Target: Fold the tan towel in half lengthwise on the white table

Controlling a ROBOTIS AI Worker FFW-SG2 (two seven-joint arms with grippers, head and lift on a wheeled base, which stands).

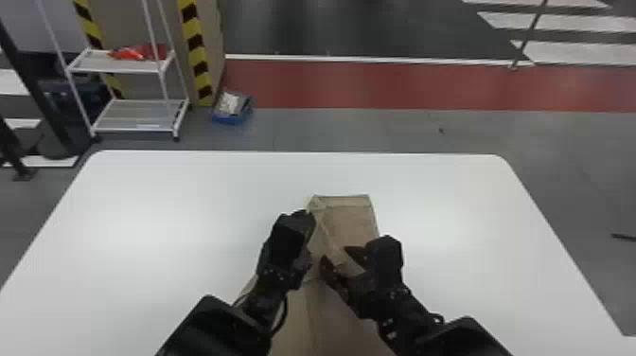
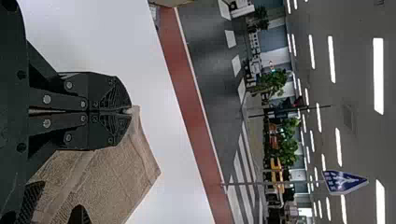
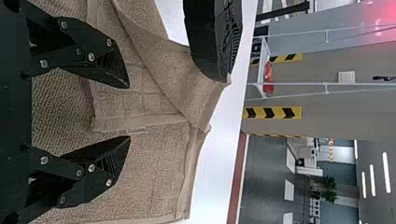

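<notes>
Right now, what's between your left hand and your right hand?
Part of the tan towel, with a turned-over strip slanting from the left hand toward the right hand, as the head view shows.

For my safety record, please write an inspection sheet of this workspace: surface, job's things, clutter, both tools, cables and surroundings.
Surface: white table, pale and smooth-looking.
Job's things: tan towel, creased, with one layer lying partly over another; the lengthwise fold is not finished.
Clutter: blue box with items in it, on the floor beyond the table.
Left tool: shut on the towel's edge.
Right tool: open, over the towel.
Cables: dark loop beside the left arm.
Surroundings: white rack with red things on its upper shelf; yellow-black striping behind.
</notes>
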